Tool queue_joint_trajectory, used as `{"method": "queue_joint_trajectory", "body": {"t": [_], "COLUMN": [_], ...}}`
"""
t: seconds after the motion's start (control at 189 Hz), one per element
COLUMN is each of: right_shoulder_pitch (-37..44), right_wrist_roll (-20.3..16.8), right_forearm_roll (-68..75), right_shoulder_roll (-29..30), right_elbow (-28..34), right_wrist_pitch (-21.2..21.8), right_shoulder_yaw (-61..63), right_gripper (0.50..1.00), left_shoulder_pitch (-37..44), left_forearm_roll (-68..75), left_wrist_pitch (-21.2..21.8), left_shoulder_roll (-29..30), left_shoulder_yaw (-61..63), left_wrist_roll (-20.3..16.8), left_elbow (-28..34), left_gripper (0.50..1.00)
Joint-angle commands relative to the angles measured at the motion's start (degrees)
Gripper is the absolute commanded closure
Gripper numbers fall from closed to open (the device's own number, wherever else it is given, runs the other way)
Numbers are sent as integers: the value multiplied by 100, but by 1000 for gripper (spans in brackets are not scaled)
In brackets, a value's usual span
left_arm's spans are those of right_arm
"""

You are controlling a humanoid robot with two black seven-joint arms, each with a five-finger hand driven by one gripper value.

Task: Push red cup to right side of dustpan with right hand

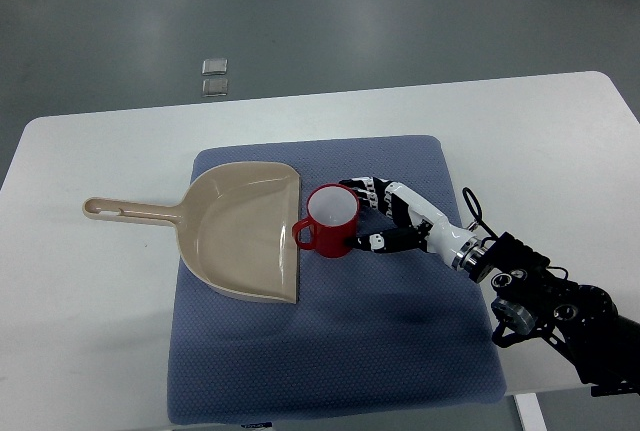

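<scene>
Looking down steeply in the top view, the only 1 given: right hand point(375, 216) reaching in from the lower right edge, palm toward the red cup point(329, 221), fingers point(362, 190) loosely curved round the cup's right wall and thumb low against its near side, more a cradling contact than a firm grasp, though whether anything is truly clamped cannot be told from above. Cup upright, mouth open to the camera, handle pointing left toward the dustpan point(243, 236) and lying just at its open straight edge, touching or nearly so. Sitting, then, right beside the dustpan's right side already, on the blue mat point(400, 351) that covers the middle of the white table point(90, 301). Dustpan lying flat with handle stretched out to the left onto bare table, mouth facing right toward the cup. Judging from this layout, either a push close to finished or 1 about to draw the cup further right; hand placed on the right wall suits shoving left more than steadying or pulling. Risk seeming small: tipping if pressure lands high on the rim. Left arm absent from the picture. Beyond the table, 2 small clear tiles point(215, 77) on the grey floor.
</scene>
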Motion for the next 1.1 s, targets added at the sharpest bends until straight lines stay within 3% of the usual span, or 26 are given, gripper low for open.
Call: {"method": "queue_joint_trajectory", "body": {"t": [0.0,0.604,1.096], "right_shoulder_pitch": [-6,21,284], "right_wrist_roll": [0,0,0], "right_forearm_roll": [-9,0,1010], "right_shoulder_roll": [25,-124,-739], "right_elbow": [3,-40,-225], "right_wrist_pitch": [-5,39,22], "right_shoulder_yaw": [-18,17,70], "right_gripper": [591,591,589], "left_shoulder_pitch": [-1,-1,-1], "left_forearm_roll": [0,0,0], "left_wrist_pitch": [-1,-1,-1], "left_shoulder_roll": [0,0,0], "left_shoulder_yaw": [0,0,0], "left_wrist_roll": [0,0,0], "left_elbow": [0,0,0], "left_gripper": [500,500,500]}}
